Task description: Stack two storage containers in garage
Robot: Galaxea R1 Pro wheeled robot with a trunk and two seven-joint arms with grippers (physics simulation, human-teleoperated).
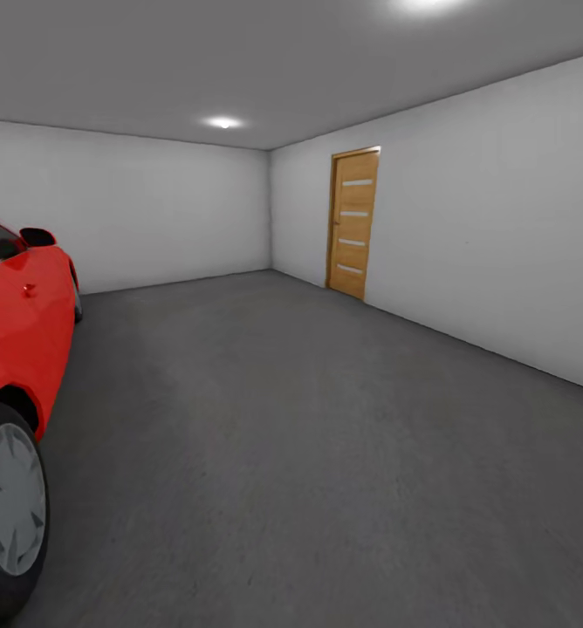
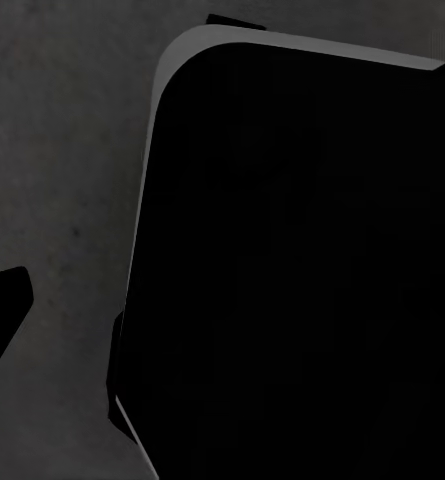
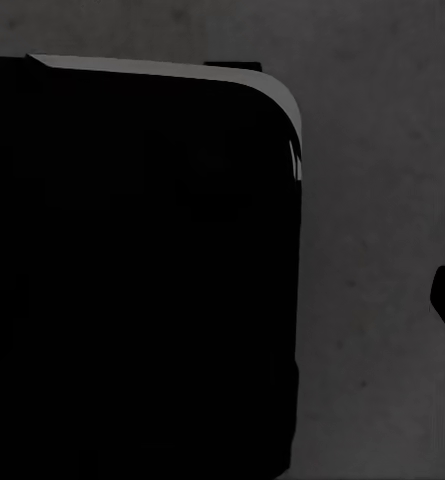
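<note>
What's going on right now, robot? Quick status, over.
In the garage, dark grey floor ahead. Red car at left, wooden door on right wall. Grippers' state unreadable. No containers sighted.

One glossy red car (image 1: 17, 349) — one grey-spoked wheel (image 1: 10, 499) showing; one slatted wooden panel door (image 1: 353, 223); two round ceiling lights (image 1: 224, 122).

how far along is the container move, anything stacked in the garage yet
Done: the robot is in the garage, with the red car at the left and the wooden door on the far right wall. In hand: nothing that can be made out; both wrist views show a black rounded body over dark grey floor. Left: no orange-red container lies on the visible floor, so placing and stacking apparently remain.
</note>
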